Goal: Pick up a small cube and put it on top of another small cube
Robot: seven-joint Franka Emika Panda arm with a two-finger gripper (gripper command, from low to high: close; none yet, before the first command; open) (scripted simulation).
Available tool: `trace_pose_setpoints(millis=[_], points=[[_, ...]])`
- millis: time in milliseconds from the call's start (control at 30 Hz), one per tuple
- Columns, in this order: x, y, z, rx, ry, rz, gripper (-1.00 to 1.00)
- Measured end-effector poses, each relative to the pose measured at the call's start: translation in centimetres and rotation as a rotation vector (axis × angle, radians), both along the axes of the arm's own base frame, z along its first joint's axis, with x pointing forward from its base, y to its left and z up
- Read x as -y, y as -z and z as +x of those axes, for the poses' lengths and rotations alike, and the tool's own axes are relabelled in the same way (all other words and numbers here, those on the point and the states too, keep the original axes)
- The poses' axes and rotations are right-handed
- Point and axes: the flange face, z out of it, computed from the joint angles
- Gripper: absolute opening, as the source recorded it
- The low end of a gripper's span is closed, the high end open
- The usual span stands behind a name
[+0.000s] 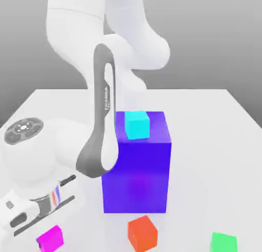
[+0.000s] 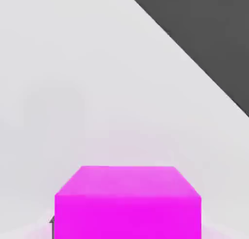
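The small cube is bright magenta-pink and rests on the white table at the front of the exterior view's left. My gripper hangs from the white hand directly over it and is shut on the small cube. The hand view looks at the same small cube from very close, its top face and one side showing. An orange-red small cube sits on the table to the exterior view's right of it. A green small cube lies further right.
A big blue-violet block stands mid-table with a cyan cube on top. My arm's grey-and-white link stands just left of it. The white table ends at an edge not far beyond the pink cube.
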Motion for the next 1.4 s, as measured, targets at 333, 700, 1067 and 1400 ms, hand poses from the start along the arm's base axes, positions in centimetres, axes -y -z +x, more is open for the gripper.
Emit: trace_pose_setpoints(millis=[333, 700, 1067, 1400], points=[[-0.4, -1.4, -0.1, -0.032, 0.010, 0.058, -1.00], [-0.5, -6.6, 0.3, -0.001, -0.013, 0.004, -1.00], [-27.3, -10.5, 5.2, 0.000, -0.622, 0.004, -1.00], [-37.9, -6.6, 4.0, 0.005, -0.851, -0.003, 1.00]])
